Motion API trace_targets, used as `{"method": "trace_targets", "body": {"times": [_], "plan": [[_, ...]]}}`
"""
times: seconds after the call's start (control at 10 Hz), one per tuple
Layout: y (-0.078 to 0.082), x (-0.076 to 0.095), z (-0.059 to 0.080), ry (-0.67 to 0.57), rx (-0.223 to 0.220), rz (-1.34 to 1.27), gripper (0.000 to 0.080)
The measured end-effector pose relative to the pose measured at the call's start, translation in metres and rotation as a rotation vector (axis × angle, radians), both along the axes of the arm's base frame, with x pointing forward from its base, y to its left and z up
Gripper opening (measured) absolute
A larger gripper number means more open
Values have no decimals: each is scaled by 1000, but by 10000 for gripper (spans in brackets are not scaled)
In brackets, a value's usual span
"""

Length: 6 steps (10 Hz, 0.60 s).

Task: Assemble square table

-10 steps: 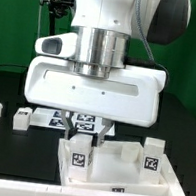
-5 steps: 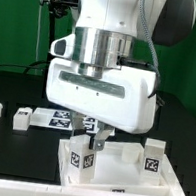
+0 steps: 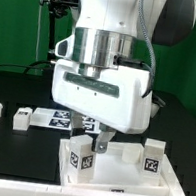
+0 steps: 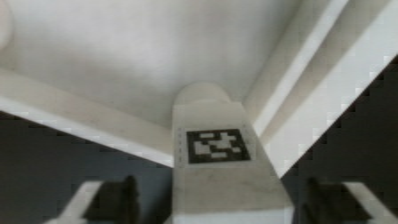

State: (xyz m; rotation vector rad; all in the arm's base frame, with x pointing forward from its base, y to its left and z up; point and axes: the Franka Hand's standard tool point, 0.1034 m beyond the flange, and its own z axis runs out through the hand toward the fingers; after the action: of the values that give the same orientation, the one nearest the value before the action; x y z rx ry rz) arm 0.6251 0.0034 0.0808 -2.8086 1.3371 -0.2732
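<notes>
The gripper (image 4: 217, 205) stood open, its fingers (image 4: 111, 200) clear of the upright leg (image 4: 221, 110) between them, probably because it already sat in the table top (image 4: 125, 55).

No words, brands or numbers are showing, only black-and-white square code tags (image 4: 219, 145). One is facing out on the front leg (image 3: 81, 156), another on a second leg (image 3: 152, 158) at the exterior view's right. The loose legs (image 3: 22, 118) and the marker board (image 3: 55, 118) are carrying more.
</notes>
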Motion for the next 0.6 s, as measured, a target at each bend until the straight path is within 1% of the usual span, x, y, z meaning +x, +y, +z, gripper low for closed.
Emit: {"method": "trace_targets", "body": {"times": [0.1, 0.2, 0.5, 0.6], "plan": [[6, -1, -2, 11, -29, 130, 606], [7, 0, -3, 15, -47, 244, 638], [5, 0, -3, 28, -82, 441, 648], [3, 0, -3, 36, -99, 543, 648]]}}
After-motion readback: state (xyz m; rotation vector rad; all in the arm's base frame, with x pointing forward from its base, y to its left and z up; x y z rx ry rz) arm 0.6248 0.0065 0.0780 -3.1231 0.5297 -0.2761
